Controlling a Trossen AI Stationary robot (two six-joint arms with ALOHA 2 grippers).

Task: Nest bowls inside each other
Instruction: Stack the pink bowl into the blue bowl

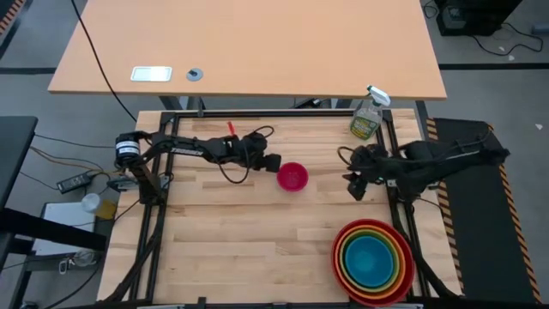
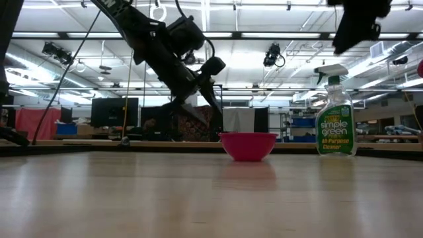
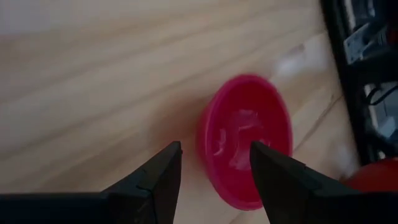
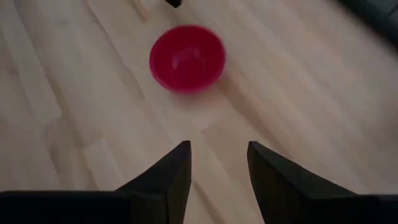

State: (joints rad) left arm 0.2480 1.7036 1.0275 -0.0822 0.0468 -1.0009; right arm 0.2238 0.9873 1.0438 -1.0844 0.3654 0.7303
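Probably light, stiff and slippery, the magenta bowl (image 1: 292, 177) wants a rim pinch; beside it, the left gripper (image 3: 214, 168) gapes empty, as does the right gripper (image 4: 217, 163).

A clear spray bottle (image 1: 368, 117) of yellowish cleaner stands upright at the table's (image 1: 232, 232) far right corner.

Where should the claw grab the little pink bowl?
Probably by the rim. The pink bowl stands upright and open, so a finger can drop inside and one outside, pinching the thin wall from above. The left claw, beside it and open, is closest.
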